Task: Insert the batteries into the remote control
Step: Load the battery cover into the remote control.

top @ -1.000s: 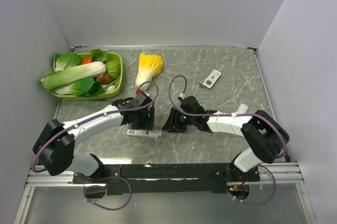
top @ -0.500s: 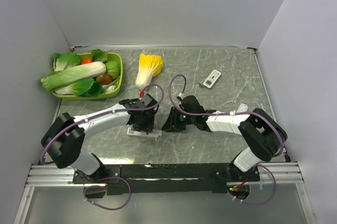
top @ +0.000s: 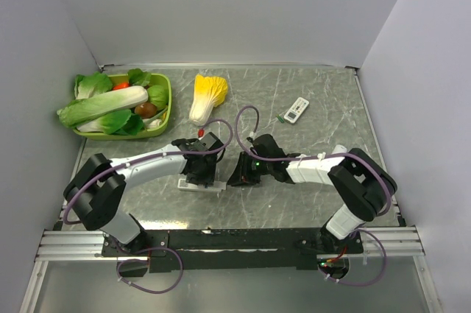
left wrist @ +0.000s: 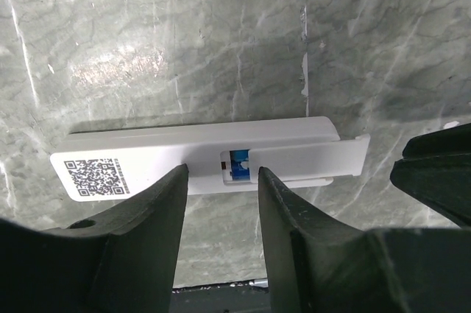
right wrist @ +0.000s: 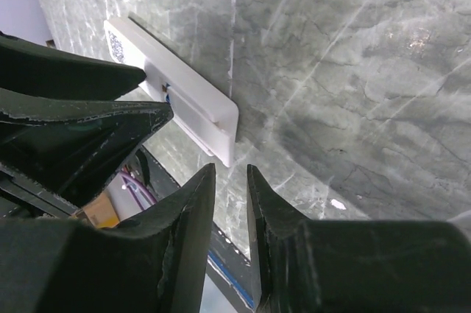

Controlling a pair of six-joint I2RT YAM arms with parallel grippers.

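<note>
Likely trouble: the long white plastic remote control (left wrist: 184,155) lies loose, back up, on the grey-green marbled table (top: 309,195), so a lopsided squeeze could skid or twist it; the half-slid white battery cover (left wrist: 309,160) could jam or pop off if pushed askew; the small blue battery (left wrist: 238,164) showing in the open slot could be knocked out. Pose: the left arm (top: 140,166) reaches in low, its left gripper (left wrist: 222,174) pointing down, black jaws apart and straddling the remote's middle, contact unclear; the right arm (top: 316,169) reaches in opposite, its right gripper (right wrist: 230,173) just beside the cover end, jaws a narrow slit apart, holding nothing.
</note>
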